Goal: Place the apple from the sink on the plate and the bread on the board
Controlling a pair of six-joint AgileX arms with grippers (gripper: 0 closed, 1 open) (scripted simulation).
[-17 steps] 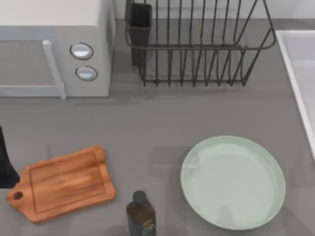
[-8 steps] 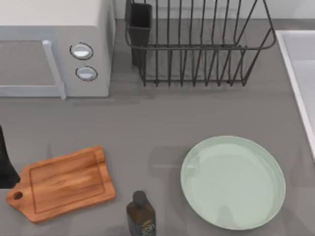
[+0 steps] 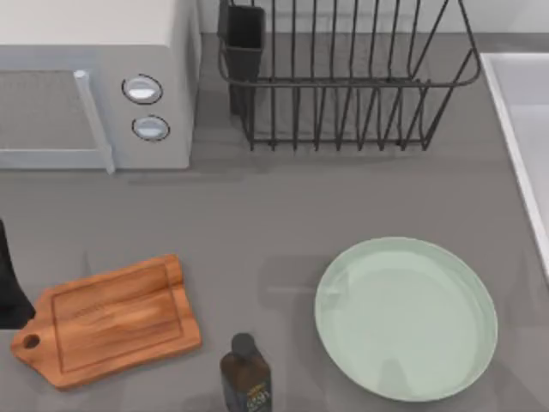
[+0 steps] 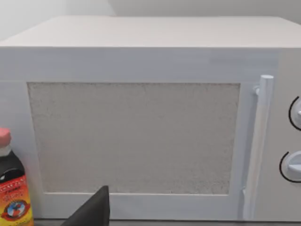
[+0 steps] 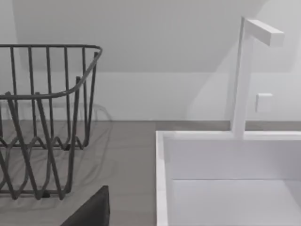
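Right of board (image 3: pixel 107 319), plate (image 3: pixel 406 318) bare; sink (image 5: pixel 225 188) bare.

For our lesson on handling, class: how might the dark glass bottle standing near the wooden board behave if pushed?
The dark glass bottle looks tall and narrow, so it would probably tip rather than slide. Its glossy surface may be slippery. It stands close to the brown wooden board, so it could topple against it.

Mint-green plate (image 3: pixel 406 318), brown wood-grained board (image 3: pixel 111 319), white sink (image 5: pixel 225 174), grey worktop (image 3: pixel 283 206), black wire rack (image 3: pixel 343 77), speckled white microwave (image 4: pixel 136 136).
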